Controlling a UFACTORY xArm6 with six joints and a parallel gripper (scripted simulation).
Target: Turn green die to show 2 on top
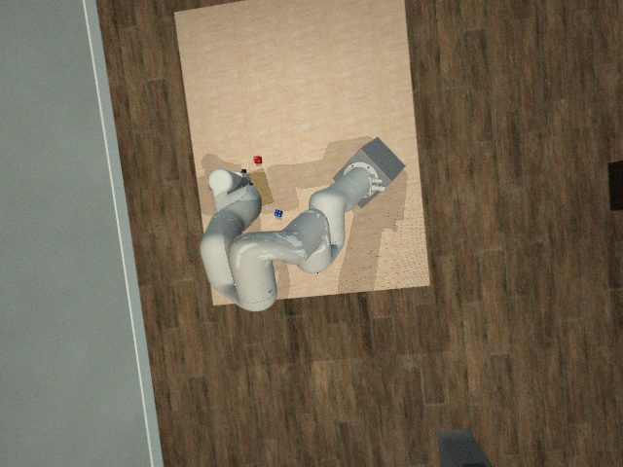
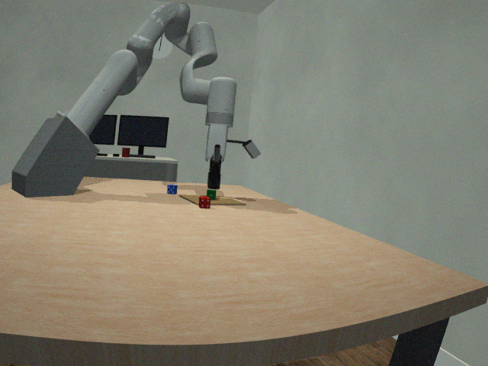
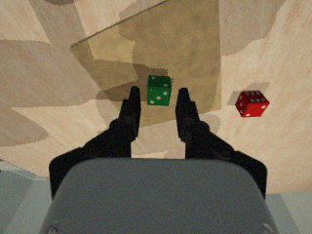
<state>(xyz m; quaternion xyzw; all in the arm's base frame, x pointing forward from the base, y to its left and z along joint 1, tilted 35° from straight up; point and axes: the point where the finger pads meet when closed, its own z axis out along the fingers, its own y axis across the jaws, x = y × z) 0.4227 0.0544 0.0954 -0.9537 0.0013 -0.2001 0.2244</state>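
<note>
- gripper [image 3: 157, 101] hangs just above the green die [image 3: 159, 90], jaws part-open, holding nothing.
- die sits flat on the mat [image 3: 195, 44] (red die [image 3: 252, 103] off to the right).
- step in hand: pre-grasp; next, descend and close.

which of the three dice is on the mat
The green die, under the open jaws. The red die and blue die lie on bare table.
</note>
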